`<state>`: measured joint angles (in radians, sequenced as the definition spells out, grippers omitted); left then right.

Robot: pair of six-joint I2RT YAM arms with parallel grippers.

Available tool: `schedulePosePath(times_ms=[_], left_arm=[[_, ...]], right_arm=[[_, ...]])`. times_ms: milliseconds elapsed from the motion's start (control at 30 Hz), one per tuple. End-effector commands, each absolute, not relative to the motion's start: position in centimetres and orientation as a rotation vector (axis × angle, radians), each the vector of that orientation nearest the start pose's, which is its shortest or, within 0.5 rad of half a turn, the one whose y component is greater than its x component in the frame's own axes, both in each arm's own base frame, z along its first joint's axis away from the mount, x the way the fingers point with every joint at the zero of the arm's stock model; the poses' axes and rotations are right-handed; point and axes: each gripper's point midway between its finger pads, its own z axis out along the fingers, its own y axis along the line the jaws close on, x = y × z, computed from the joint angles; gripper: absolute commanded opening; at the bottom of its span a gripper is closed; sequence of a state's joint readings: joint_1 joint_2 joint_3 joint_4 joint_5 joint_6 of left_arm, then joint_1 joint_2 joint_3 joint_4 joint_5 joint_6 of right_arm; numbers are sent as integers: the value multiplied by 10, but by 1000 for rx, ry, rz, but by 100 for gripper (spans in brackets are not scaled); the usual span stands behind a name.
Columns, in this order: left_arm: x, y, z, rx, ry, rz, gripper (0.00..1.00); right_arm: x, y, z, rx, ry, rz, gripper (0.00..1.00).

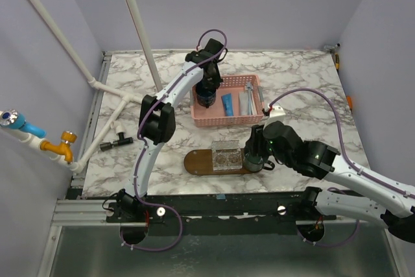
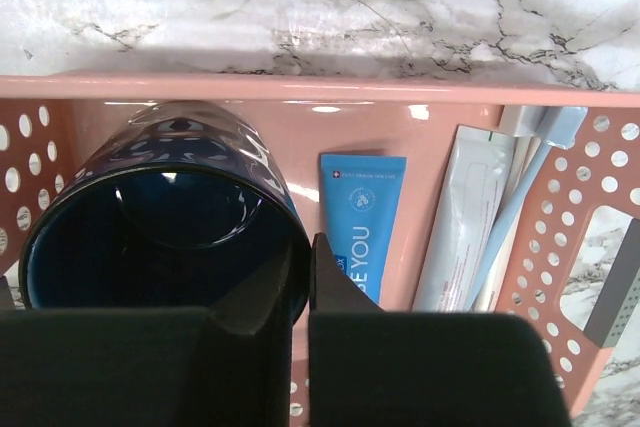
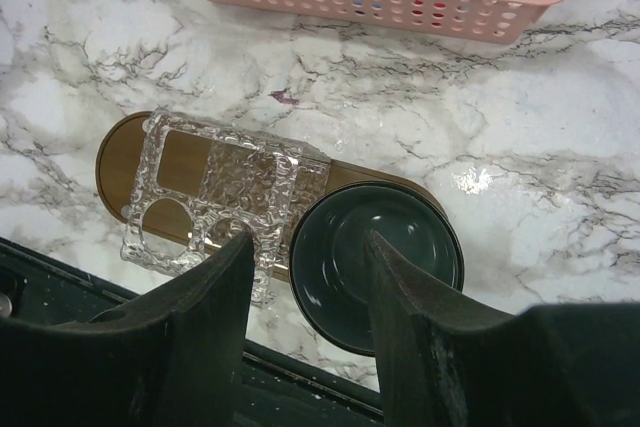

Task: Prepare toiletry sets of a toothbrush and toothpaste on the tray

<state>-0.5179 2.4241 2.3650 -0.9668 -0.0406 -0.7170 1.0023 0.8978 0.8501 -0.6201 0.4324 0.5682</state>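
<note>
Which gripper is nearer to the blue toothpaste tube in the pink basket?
Left. The left gripper is in the pink basket, shut on the blue cup beside the toothpaste tube; the right gripper hangs open over the dark cup on the tray.

Overhead view: marble counter (image 1: 305, 82). Toward back, pink basket (image 1: 227, 120). Reaching from near edge, left arm (image 1: 155, 121) puts left gripper (image 1: 207, 90) down in basket's left end, at dark cup (image 1: 205, 101); grip itself hard to make out. In mid-basket, blue toothpaste tube (image 1: 227, 103); just right of it, white toothpaste tube, then toothbrushes. Near front edge, dark brown oval tray (image 1: 196, 162), apart from basket. On tray, clear bumpy holder (image 1: 225, 155). Over tray's right end, right gripper (image 1: 254, 160). Along left side, white pipes (image 1: 97, 85).
</note>
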Motion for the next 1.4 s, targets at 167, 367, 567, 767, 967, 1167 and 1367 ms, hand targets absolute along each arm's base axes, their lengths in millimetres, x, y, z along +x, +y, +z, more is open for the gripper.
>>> schedulePosePath(times_ms=[167,367,567,767,967,1167,1367], left_arm=[[485,-280,118,-161,2588,-265,0],[484,-273,140,-67,2527,-221,0],[483,-274,181,39,2436,-199,0],[477,-278,218,118,2360,-215,0],[460,-278,257,190,2292,-212,0],[427,-272,284,226,2290,-231,0],[387,-257,305,273,2287,-173,0]], right_arm=[[191,211,196,-243,2183,456,51],[192,214,199,-233,2188,461,50],[193,216,201,-213,2190,469,50],[194,214,205,-193,2190,460,50],[196,215,208,-182,2187,453,50],[200,212,213,-169,2179,422,50],[202,206,216,-161,2172,386,50]])
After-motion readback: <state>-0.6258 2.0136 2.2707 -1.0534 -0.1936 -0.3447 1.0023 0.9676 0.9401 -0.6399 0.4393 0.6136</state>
